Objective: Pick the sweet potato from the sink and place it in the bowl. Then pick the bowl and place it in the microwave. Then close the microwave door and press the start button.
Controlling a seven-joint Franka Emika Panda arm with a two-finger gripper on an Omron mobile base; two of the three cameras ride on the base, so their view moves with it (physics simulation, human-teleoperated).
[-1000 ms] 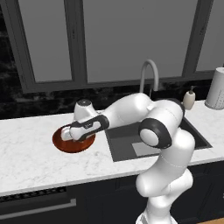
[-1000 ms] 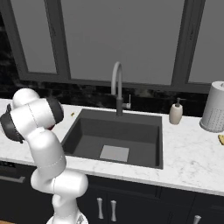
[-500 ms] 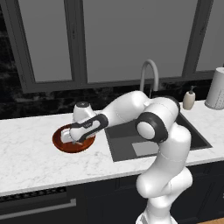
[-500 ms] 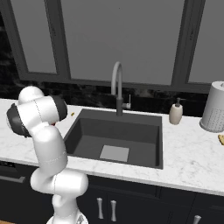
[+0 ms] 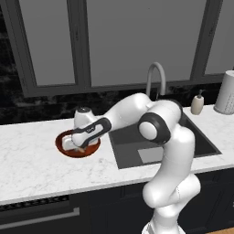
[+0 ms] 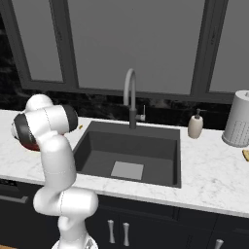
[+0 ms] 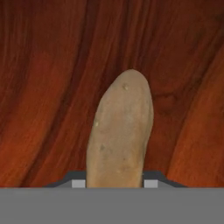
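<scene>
From the left base view the arm reaches out toward nine o'clock, its gripper lowered into the reddish-brown bowl, which sits on the white marbled counter just beside the sink on the sink's nine o'clock side; a sliver of orange, the sweet potato, shows under the hand inside the bowl; how the fingers stand is hidden here by the hand itself.

The hand view supplies that detail: the sweet potato stands lengthwise from six toward twelve o'clock between the two dark fingertips, which press against its lower sides, so the jaws are clamped on it; behind it lies the grained wood of the bowl interior; whether the tuber touches the wood I cannot tell.

The right base view gives the sink in full, dark basin with a lighter square at its bottom and the curved faucet at twelve o'clock; a soap dispenser and a perforated white canister stand toward three o'clock; of the bowl a dark red edge peeks past the arm's shoulder at nine o'clock.
</scene>
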